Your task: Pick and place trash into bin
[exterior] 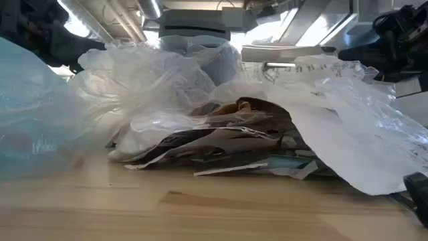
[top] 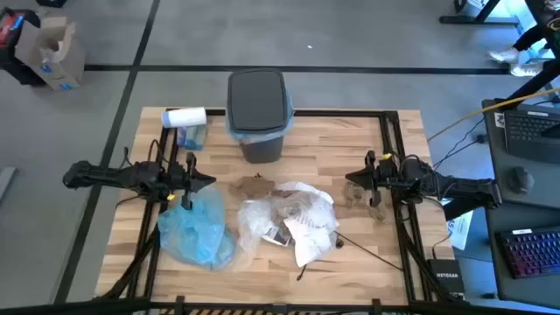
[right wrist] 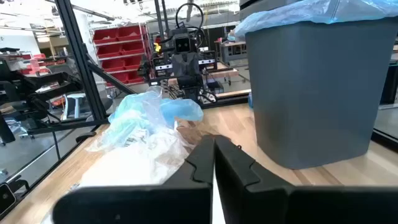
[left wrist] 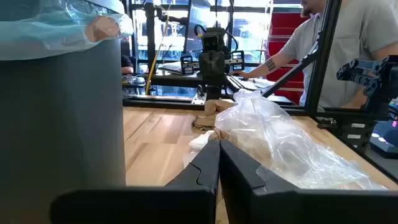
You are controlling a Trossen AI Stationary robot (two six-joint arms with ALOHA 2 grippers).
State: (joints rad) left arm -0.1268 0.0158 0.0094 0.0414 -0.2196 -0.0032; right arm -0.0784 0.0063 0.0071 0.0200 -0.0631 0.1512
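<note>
Trash (top: 289,220) lies between both grippers — untouched

Wooden table (top: 367,271) bears bin (top: 259,140), trash (top: 289,219), blue bag (top: 199,229).

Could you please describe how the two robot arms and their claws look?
Both arms are dark, nearly black, built of slim jointed segments with thin cables along them. The left claw and the right claw each end in two flat, angular black fingers that taper to a point. A small yellow mark shows near the left arm's wrist. I see another near the right arm's wrist.
</note>
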